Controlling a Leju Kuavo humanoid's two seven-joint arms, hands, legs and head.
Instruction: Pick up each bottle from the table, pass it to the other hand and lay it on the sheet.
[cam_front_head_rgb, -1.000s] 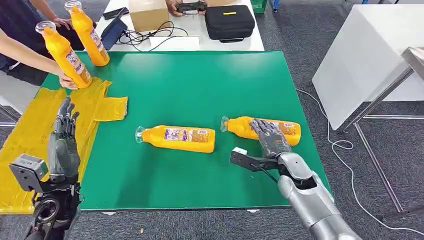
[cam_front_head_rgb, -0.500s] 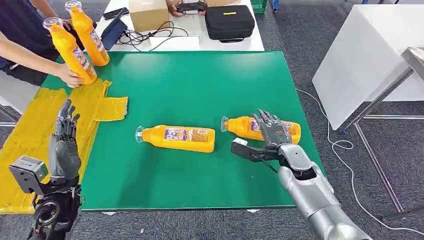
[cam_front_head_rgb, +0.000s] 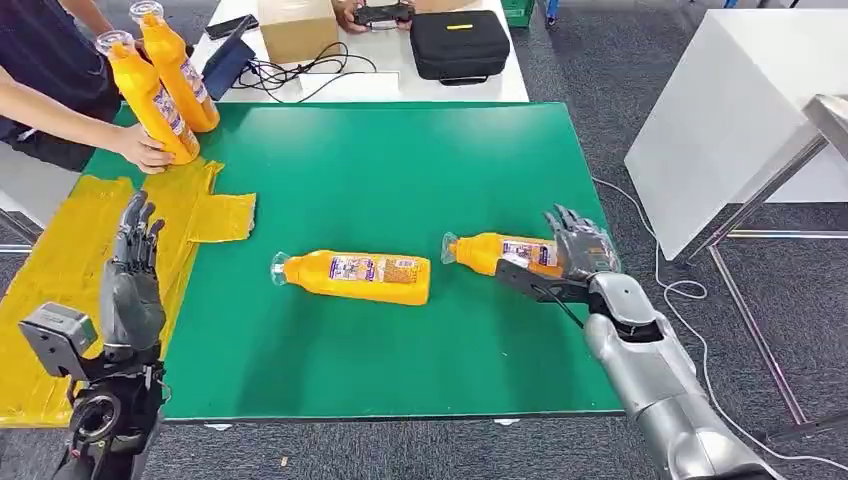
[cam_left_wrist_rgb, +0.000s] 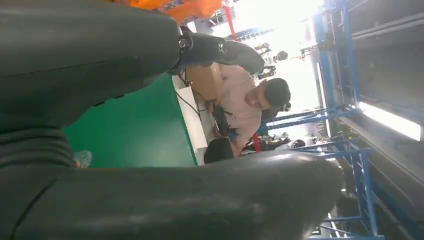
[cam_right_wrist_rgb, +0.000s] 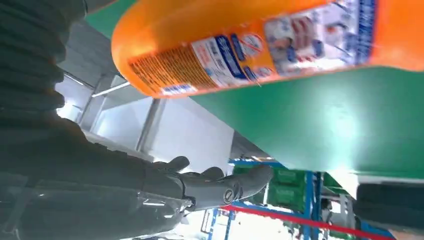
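I'm at the pick-up step, and nothing is in either hand yet. My right hand (cam_front_head_rgb: 578, 247) sits at the base end of the right bottle (cam_front_head_rgb: 500, 253), which lies on its side on the green table (cam_front_head_rgb: 400, 170) with its cap pointing left. The fingers are spread, with the wrist camera's bracket reaching out along the bottle's near side; in the right wrist view the bottle (cam_right_wrist_rgb: 260, 45) lies across the open palm with the fingers (cam_right_wrist_rgb: 220, 182) not wrapped round it. So I judge the hand open and empty, just at the bottle.

Next I'd bring the palm onto the bottle's body, close round it, lift, and carry it left to the other hand. The bottle is round and may roll, so the grip should land mid-body rather than on the base.

My left hand (cam_front_head_rgb: 133, 262) stands upright with fingers straight and apart, holding nothing, over the yellow sheet (cam_front_head_rgb: 60, 250) at the near left. A second bottle (cam_front_head_rgb: 352, 276) lies mid-table.

A second ago the right hand lay over the top of the right bottle; it has since slid right, off the label to the base end. At the far left, a person's hand (cam_front_head_rgb: 145, 150) has stood one upright bottle (cam_front_head_rgb: 148, 95) closer to another.
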